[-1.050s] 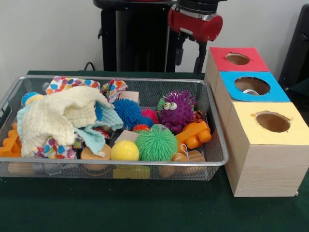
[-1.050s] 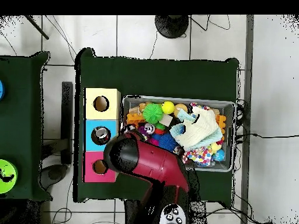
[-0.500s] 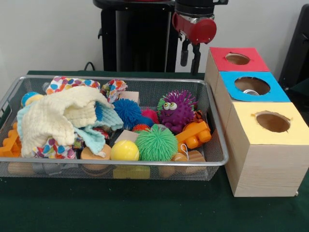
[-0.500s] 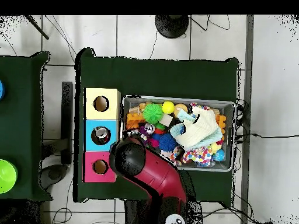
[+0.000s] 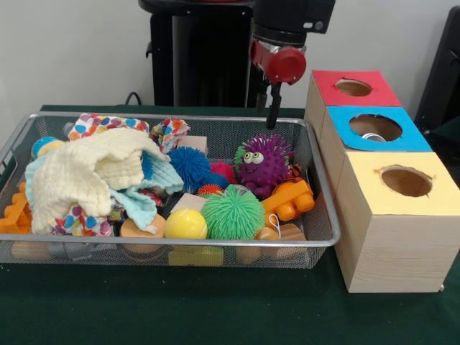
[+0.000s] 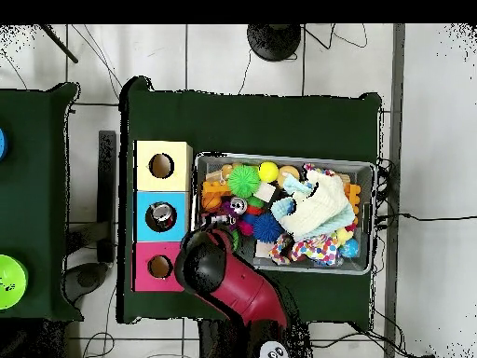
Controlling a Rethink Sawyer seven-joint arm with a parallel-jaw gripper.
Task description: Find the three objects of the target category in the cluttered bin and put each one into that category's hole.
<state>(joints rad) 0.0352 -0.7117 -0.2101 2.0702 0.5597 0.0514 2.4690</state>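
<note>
Three wooden boxes are sitting in a row at the right of the front view, each with a round hole in a coloured top: the red box [image 5: 353,88] farthest, the blue box [image 5: 376,128] in the middle and the yellow box [image 5: 402,181] nearest. Just left of them the wire bin [image 5: 172,243] is holding a jumble: one purple spiky creature with eyes [image 5: 263,162], one green stringy ball [image 5: 232,213], one blue stringy ball [image 5: 190,165], one smooth yellow ball [image 5: 185,224], two orange block toys [image 5: 289,200], one cream cloth [image 5: 90,175] lying over the left half and a spotted cloth [image 5: 104,124] showing behind it. The target category is not something these pictures are telling. The arm is coming down over the bin's far right edge, and the gripper [image 5: 268,106] is hanging just above the purple creature, touching nothing; its dark fingers are pointing straight down and spread wide apart, holding nothing. From overhead, the red arm's head [image 6: 207,266] is covering the bin's corner beside the red box [image 6: 159,267], hiding the gripper, while the blue box [image 6: 161,215] and yellow box [image 6: 161,166] are standing clear alongside the bin's [image 6: 365,168] short end.
</note>
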